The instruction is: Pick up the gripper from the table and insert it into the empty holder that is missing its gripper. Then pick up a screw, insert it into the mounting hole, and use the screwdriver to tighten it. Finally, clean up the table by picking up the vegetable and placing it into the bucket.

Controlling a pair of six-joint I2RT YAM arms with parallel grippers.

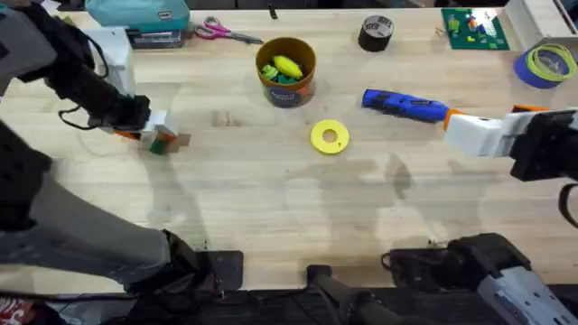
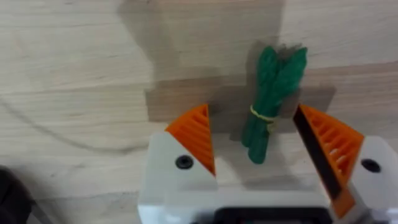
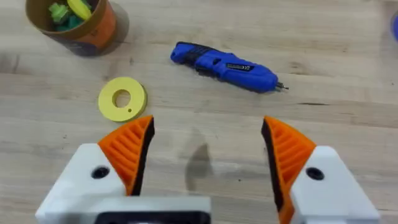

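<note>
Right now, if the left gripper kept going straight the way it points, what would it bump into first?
Probably the vegetable. In the left wrist view it lies between the open fingers of the left gripper, a little ahead of them, with the table underneath. Depth is hard to judge.

A pale wooden table point(image 1: 271, 190) carries the bucket point(image 1: 286, 72) at twelve o'clock and a yellow disc point(image 1: 330, 137) near centre. The screwdriver point(image 1: 405, 105) lies at two, the vegetable point(image 2: 270, 102) at nine, scissors point(image 1: 226, 32) at eleven.
</note>
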